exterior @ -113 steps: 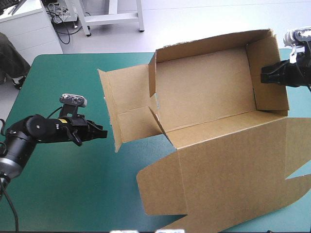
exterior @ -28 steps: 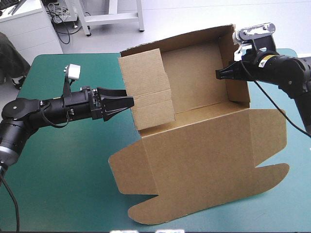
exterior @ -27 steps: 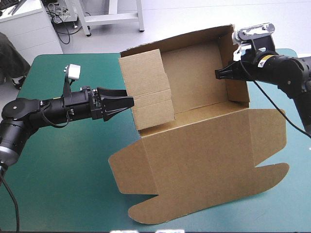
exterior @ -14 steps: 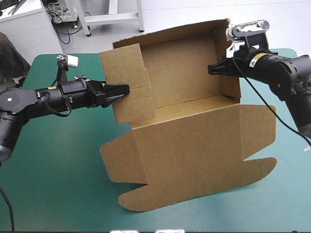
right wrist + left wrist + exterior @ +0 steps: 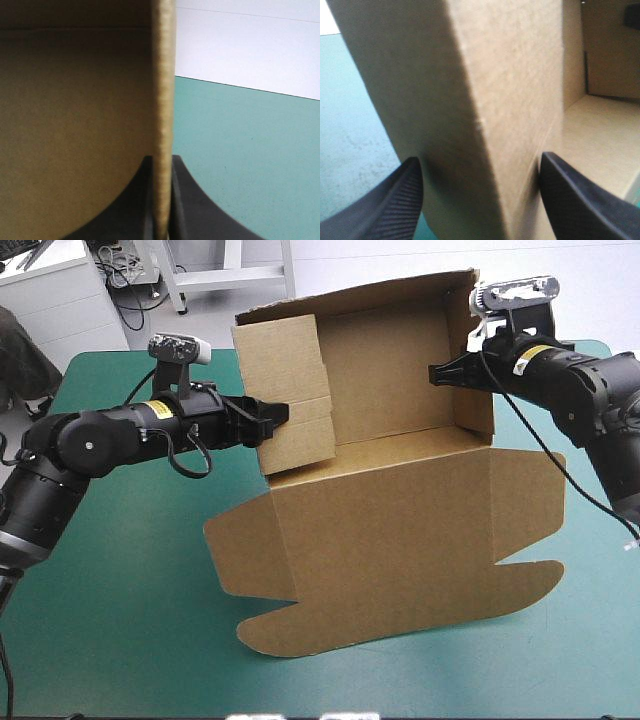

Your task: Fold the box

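Observation:
The brown box stands as an open tray, its walls raised and its wide lid lying flat toward the table's front. My left gripper is open and straddles the edge of the doubled left side wall. One black finger is outside the wall and the other inside, both close against the board. My right gripper is shut on the top edge of the right side wall. That wall's board sits pinched between the fingers.
The teal-green cover shows bare in front of my left arm and along the front left. The lid's rounded tabs reach near the front edge. The box's back wall rises past the far edge.
The left flap, earlier spread outward, now stands up as a side wall. My left gripper came from the left onto that wall and its fingers opened. The box shifted leftward with my right gripper holding.

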`<state>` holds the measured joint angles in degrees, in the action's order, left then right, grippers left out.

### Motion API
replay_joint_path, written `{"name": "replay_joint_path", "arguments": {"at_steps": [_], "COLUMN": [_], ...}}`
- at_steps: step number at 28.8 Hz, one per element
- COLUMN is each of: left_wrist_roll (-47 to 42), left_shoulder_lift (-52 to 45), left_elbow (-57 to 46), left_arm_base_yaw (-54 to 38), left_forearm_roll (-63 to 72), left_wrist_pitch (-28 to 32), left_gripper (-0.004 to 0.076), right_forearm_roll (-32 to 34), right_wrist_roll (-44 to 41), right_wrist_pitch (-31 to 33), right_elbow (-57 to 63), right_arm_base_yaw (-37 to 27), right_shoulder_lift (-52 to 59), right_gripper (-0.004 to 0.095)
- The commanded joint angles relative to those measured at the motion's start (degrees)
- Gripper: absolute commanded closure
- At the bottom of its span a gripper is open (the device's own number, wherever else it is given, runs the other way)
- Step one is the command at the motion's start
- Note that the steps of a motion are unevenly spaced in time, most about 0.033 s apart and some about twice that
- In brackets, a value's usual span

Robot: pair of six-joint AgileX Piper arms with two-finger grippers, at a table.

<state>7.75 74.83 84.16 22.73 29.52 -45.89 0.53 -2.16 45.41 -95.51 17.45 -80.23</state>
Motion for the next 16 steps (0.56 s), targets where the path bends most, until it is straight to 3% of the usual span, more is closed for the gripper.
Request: {"name": "replay_joint_path", "arguments": {"at_steps": [1,9,16], "left_wrist_roll": [-10.9,-25.23,-31.45], "left_shoulder_lift": [0.42,3.36,8.44], "left_elbow": [4.3,9.59,15.25], "left_arm_base_yaw": [2.93,8.77,12.62], "left_forearm_roll": [-10.16,-28.21,-41.21], "left_wrist_pitch": [3.16,2.58,-4.1], "left_gripper": [0.0279,0.0286,0.0311], "right_forearm_roll": [-0.53,-0.53,-3.99], "right_wrist_roll": [-1.64,-3.21,-3.62], "right_wrist_pitch": [-5.75,-6.39,-6.5], "right_elbow": [-1.75,-1.75,-1.67], "right_arm_base_yaw": [0.01,0.01,0.01], "right_shoulder_lift": [1.96,1.55,-0.8], "right_gripper": [0.0925,0.0925,0.0925]}}
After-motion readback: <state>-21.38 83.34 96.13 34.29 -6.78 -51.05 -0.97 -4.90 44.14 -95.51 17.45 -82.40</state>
